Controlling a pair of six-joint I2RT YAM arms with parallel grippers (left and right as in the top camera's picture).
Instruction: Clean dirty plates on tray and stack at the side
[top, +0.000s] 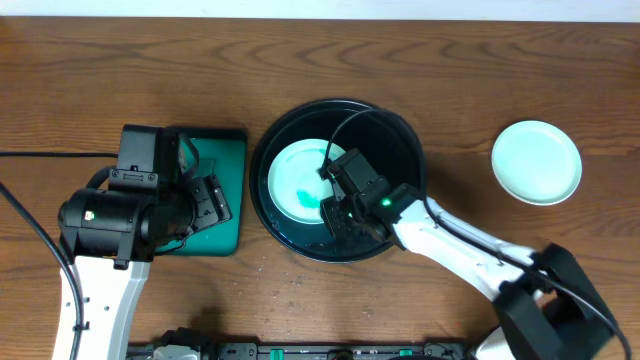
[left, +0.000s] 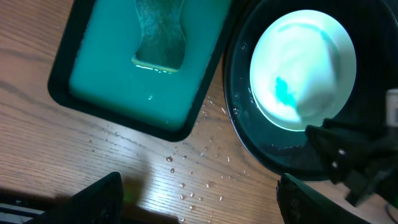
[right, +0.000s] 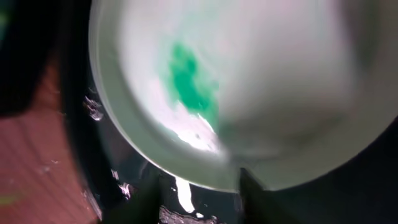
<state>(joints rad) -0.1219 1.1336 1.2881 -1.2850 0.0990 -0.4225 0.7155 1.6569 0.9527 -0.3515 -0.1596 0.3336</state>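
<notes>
A pale plate (top: 298, 180) with a teal smear (top: 305, 197) lies in the round black tray (top: 400, 125). My right gripper (top: 336, 208) is inside the tray at the plate's near-right edge. In the right wrist view its fingers stand apart at the plate's rim (right: 261, 81), gripper (right: 202, 193) open, with wet tray floor showing between them. A second plate (top: 536, 162), mint-green and free of smears, sits on the table at the right. My left gripper (top: 210, 200) hovers open over the rectangular green tray; its fingertips frame bare wood (left: 199, 199).
The black-rimmed green tray (left: 112, 81) holds a green sponge (left: 160, 34) and lies just left of the round tray (left: 239, 118). Water drops (left: 186, 168) dot the wood between them. A cable (top: 30, 230) runs along the table's left side.
</notes>
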